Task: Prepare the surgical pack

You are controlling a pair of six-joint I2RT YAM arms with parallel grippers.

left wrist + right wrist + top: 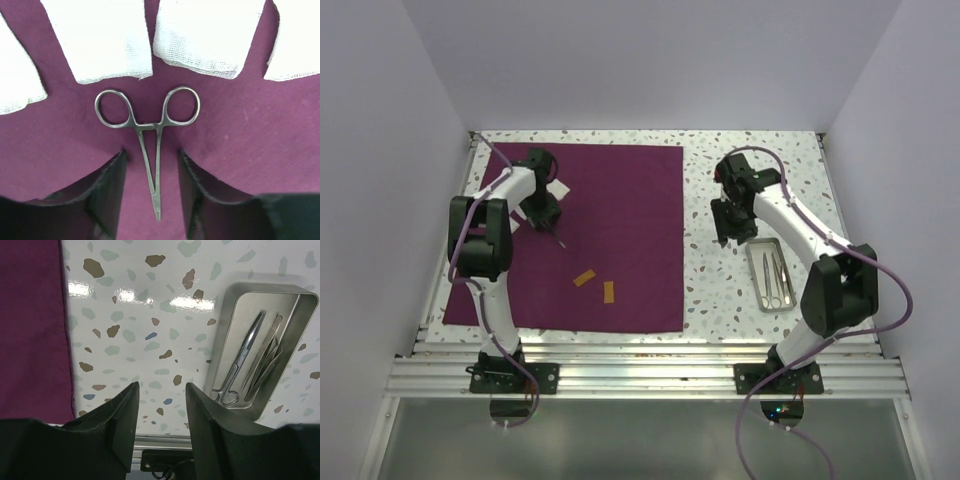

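Note:
The surgical pack is a plum-purple cloth [620, 230] spread flat as a large square on the left half of the table. My left gripper [548, 225] hangs low over its far left part. In the left wrist view, steel forceps [158, 165] lie on the cloth [250, 130] between my left gripper's [152, 155] open jaws, with neither finger touching them. Their ring handles point toward white gauze squares [100, 35]. My right gripper [725, 238] hovers over bare table between the cloth and a metal tray [754, 262]; in its own wrist view my right gripper [161, 387] is open and holds nothing.
The silver tray [225, 355] holds scissors [240, 365] and other steel instruments. Two small orange strips [585, 278] lie on the cloth's near part. White walls enclose the speckled table on three sides. A metal rail [640, 375] runs along the near edge.

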